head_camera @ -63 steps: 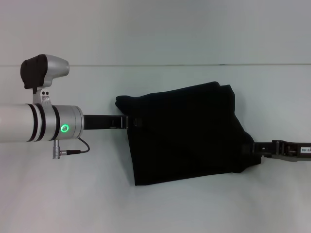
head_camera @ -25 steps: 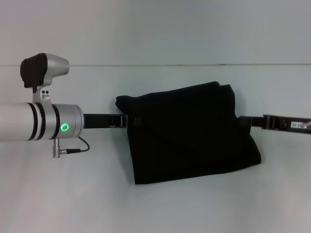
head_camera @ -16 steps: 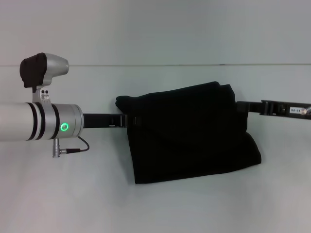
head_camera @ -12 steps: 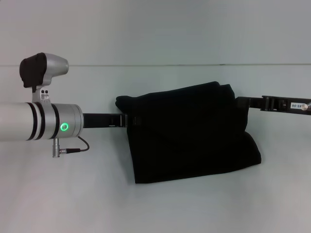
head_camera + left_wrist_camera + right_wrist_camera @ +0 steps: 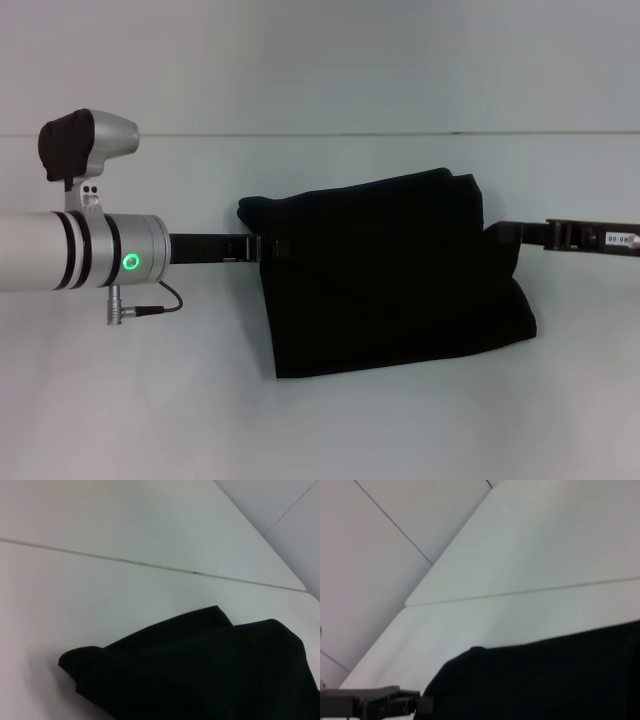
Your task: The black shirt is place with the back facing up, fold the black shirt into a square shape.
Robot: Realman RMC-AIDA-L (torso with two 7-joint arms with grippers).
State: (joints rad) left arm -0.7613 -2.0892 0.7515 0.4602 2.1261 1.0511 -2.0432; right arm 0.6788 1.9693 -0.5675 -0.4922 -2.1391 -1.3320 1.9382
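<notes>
The black shirt (image 5: 385, 275) lies folded into a rough rectangle in the middle of the white table (image 5: 150, 410). It also fills the lower part of the left wrist view (image 5: 200, 675) and of the right wrist view (image 5: 545, 680). My left gripper (image 5: 265, 247) reaches in level from the left and meets the shirt's left edge, just below a bunched corner (image 5: 250, 208). My right gripper (image 5: 497, 235) comes in from the right and touches the upper part of the shirt's right edge. Black fabric hides both gripper tips.
My left arm's silver wrist (image 5: 110, 250), with a green light and a cable, spans the left of the table. A seam (image 5: 400, 133) runs across the far side of the table. The left gripper shows far off in the right wrist view (image 5: 375, 702).
My right gripper left the shirt's near right corner, rose along the right edge toward the far corner, then came back down slightly. That corner now lies flat. The left arm stayed still.
</notes>
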